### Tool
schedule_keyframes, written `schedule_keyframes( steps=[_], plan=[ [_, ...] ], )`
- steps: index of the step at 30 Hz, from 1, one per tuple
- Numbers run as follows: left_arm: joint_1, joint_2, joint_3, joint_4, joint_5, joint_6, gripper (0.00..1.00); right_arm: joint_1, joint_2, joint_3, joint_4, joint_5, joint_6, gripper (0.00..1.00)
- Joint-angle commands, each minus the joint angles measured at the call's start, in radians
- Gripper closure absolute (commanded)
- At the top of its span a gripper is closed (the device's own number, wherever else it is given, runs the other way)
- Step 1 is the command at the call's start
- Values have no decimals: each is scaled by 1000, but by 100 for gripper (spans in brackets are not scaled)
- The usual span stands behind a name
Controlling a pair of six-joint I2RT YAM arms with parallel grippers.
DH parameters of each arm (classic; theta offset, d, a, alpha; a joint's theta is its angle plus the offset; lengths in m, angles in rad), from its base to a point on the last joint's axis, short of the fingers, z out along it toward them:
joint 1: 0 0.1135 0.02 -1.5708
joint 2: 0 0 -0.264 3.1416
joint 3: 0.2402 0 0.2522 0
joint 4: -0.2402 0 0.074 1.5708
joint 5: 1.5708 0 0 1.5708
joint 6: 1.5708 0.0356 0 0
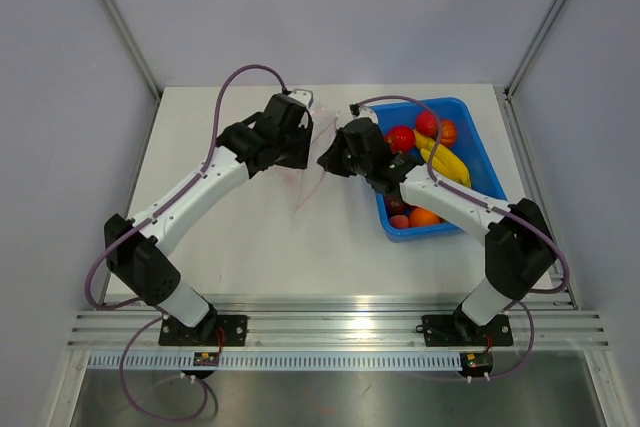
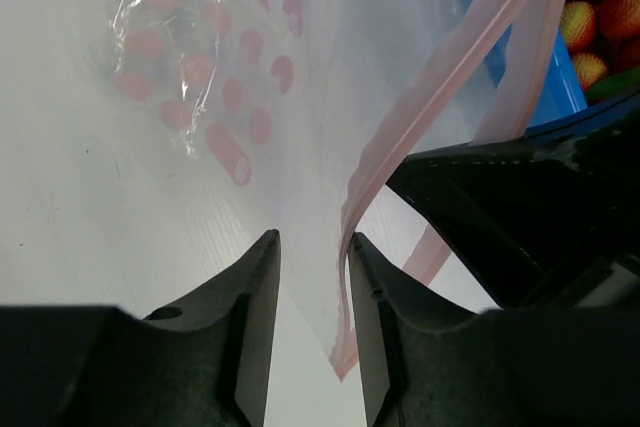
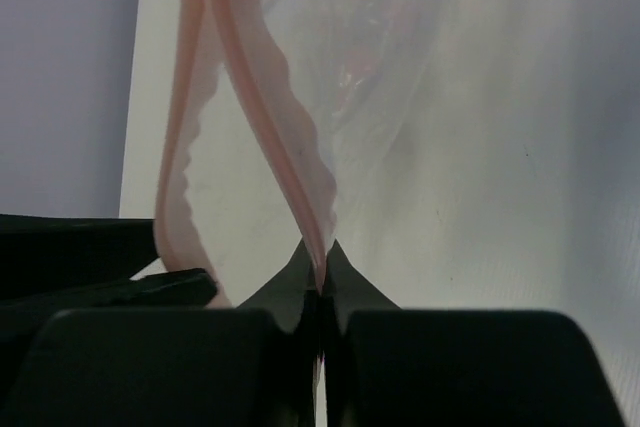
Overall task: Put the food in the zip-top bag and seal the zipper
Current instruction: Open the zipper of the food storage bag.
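mouth-opening is the step in hand, by my reading. the zip-top bag [image 1: 313, 175] hangs between the two arms over the middle of the table [image 1: 240, 247] and seems empty. the food [image 1: 432, 127], a banana [image 1: 447, 163] and red and orange fruit among it, lies in the blue tray [image 1: 463, 104] just to the right. the right gripper [image 3: 320, 257] is pressed together on one lip, pinching the pink zipper [image 3: 262, 97] strip at its fingertips. the left gripper [image 2: 310, 242] is spread a little, and the other lip's strip runs down the inner face of one finger without being clamped. to do this well, the left should close on that lip alone, on the strip itself and not on both layers. the two arms should then draw apart gently so the mouth rounds into a loop. a hard pull risks slipping the thin film out of either pinch. turning the mouth toward the tray would likely ease loading.
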Motion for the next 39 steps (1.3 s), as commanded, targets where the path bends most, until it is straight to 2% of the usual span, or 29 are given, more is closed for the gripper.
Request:
schedule_keyframes(
  steps=[1, 6, 10, 12, 13, 15, 16, 18, 21, 25, 27, 31, 35, 39],
  plan=[
    [5, -32, -43, 90, 43, -39, 59, 11, -51, 52, -24, -44, -20, 100],
    [5, -23, -68, 110, 66, -54, 55, 11, -65, 47, -33, -56, -9, 100],
    [5, -30, -97, 153, 66, -71, 58, 11, -74, 41, -38, -76, -8, 100],
    [7, -30, -97, 156, 54, -74, 65, 11, -80, 39, -51, -76, -8, 100],
    [7, -29, -94, 156, 54, -65, 80, 11, -88, 36, -59, -76, -20, 100],
    [8, -24, -65, 141, 50, -53, 99, 6, -99, 38, -82, -78, -43, 100],
    [11, -21, -50, 100, 34, -49, 100, 4, -111, 50, -126, -76, -67, 100],
    [31, -33, -11, 64, -1, -52, 100, -29, -120, 64, -172, -76, -98, 100],
    [57, -69, 70, -25, -18, -65, 100, -100, -114, 125, -264, -191, -164, 100],
    [62, -104, 188, -181, -44, -94, 100, -219, 16, 342, -484, -309, -314, 100],
    [62, -98, 245, -238, -27, -109, 100, -226, 59, 424, -568, -352, -347, 100],
    [57, -56, 398, -413, -47, -149, 100, -226, 100, 545, -604, -447, -390, 100],
    [53, -15, 432, -398, 19, -177, 100, -226, 123, 546, -576, -568, -376, 100],
    [44, 14, 312, -283, 92, -201, 100, -226, 179, 517, -567, -565, -371, 100]
  ],
)
